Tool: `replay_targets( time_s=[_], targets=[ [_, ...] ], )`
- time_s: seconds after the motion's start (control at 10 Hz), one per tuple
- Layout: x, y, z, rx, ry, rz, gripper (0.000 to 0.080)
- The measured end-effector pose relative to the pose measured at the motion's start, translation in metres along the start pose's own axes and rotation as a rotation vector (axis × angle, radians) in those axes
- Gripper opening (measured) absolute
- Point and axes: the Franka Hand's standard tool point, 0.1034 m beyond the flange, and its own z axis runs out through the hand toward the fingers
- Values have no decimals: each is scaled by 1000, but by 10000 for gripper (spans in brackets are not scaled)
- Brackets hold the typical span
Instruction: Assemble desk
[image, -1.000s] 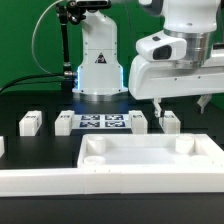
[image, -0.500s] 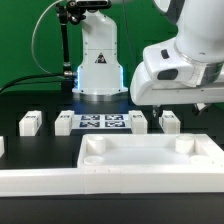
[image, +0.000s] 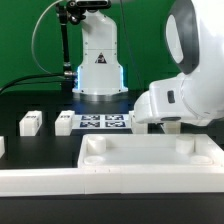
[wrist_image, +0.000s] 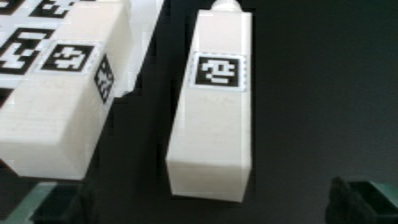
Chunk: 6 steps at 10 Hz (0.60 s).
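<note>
Tool (wrist_image: 210, 203) hanging wide open, gripping nothing, fingertips (wrist_image: 61, 205) straddling tagged leg (wrist_image: 214, 100) lying flat on surface (wrist_image: 311, 100), likely lining up for pickup. 2nd leg (wrist_image: 63, 110) lying just beside. Panel (image: 140, 160) sitting in exterior view's foreground, sockets facing up, ready for legs.

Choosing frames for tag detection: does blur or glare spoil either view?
Exterior view: the arm looms close and soft-edged, but tags on the marker board are distinct. Wrist view: the leg is evenly lit, its tag slightly soft, no glare.
</note>
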Motion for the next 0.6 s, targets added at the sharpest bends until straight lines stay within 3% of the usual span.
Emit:
replay_targets(
  time_s=[0.2,0.4,0.6],
  targets=[
    [2,0,0,2,8,-1,649],
    [2,6,12,4,-5,6,649],
    [-1,-5,29,-25,-31,33,649]
  ],
)
